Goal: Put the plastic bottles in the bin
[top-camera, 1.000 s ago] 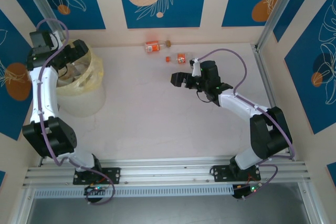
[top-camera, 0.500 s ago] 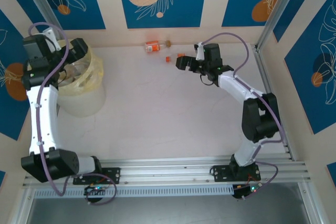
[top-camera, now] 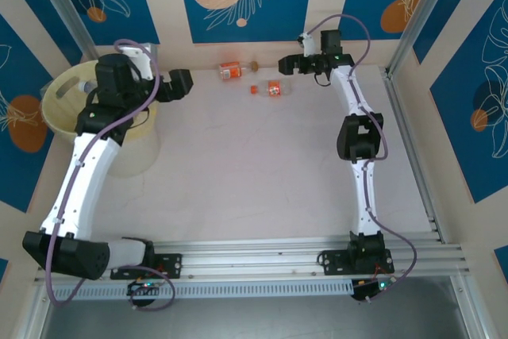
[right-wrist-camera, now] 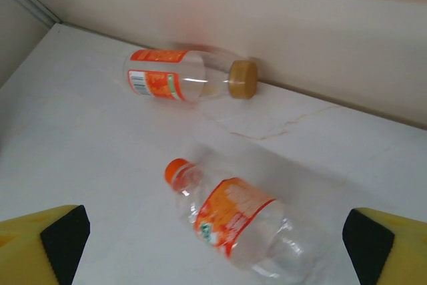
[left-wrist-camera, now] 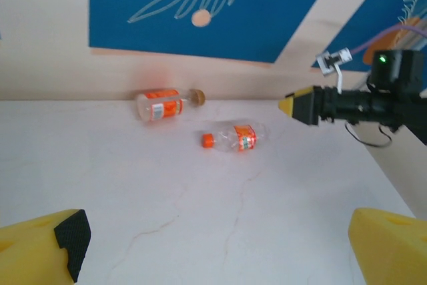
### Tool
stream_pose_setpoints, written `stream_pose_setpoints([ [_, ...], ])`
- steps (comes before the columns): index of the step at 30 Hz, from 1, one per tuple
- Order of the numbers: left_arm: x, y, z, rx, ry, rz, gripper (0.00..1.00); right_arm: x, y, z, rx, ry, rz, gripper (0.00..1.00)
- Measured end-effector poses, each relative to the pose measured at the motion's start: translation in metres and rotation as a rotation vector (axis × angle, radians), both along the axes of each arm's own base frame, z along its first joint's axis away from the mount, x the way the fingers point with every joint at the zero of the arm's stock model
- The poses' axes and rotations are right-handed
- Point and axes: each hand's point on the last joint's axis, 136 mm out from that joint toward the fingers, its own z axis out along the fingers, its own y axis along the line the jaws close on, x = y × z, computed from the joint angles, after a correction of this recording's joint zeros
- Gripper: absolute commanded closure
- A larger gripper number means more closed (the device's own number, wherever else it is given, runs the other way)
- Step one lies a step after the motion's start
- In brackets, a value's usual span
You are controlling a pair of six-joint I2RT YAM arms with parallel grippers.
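Left pincer point(top-camera: 178, 83) is hanging just right of the bin point(top-camera: 57, 93), its yellow fingers point(left-wrist-camera: 40, 248) spread wide and gripping nothing. The right pincer point(top-camera: 287, 63) is hovering close to the back wall point(top-camera: 317, 49), also gaping wide and empty. In the right wrist view, the orange-capped bottle point(right-wrist-camera: 240, 221) is lying on its side on the table point(top-camera: 238, 180), below and between that pincer's fingers but untouched by them. Beyond it, the brown-capped bottle point(right-wrist-camera: 170, 75) is resting on its side against the foot of the wall, cap pointing right. From above, both bottles are lying near each other but apart, between the two pincers and closer to the right one. The bin is sitting well away from them at the table's far left.
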Motion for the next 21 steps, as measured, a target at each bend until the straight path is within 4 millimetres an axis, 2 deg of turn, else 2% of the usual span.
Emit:
stream_pose_setpoints([
  [5, -0.004, -0.025, -0.015, 0.001, 0.011, -0.104, 0.00, 0.000, 0.003, -0.048, 0.027, 0.117, -0.003, 0.01],
  [8, -0.004, -0.053, -0.019, -0.007, 0.007, -0.190, 0.00, -0.011, 0.014, -0.072, 0.021, 0.193, 0.011, 0.01],
  [10, -0.003, -0.076, -0.030, -0.001, 0.022, -0.248, 0.00, -0.018, 0.021, -0.075, 0.025, 0.229, 0.026, 0.00],
  [13, 0.005, -0.100, -0.051, 0.008, 0.059, -0.289, 0.00, -0.031, 0.035, -0.073, 0.063, 0.261, 0.082, 0.03],
  [17, 0.029, -0.106, -0.085, 0.000, 0.144, -0.208, 0.00, -0.049, 0.048, -0.083, 0.069, 0.320, 0.125, 0.05],
  [21, 0.057, -0.104, -0.134, -0.001, 0.280, -0.088, 0.00, -0.068, 0.059, -0.094, -0.014, 0.334, 0.151, 0.06],
])
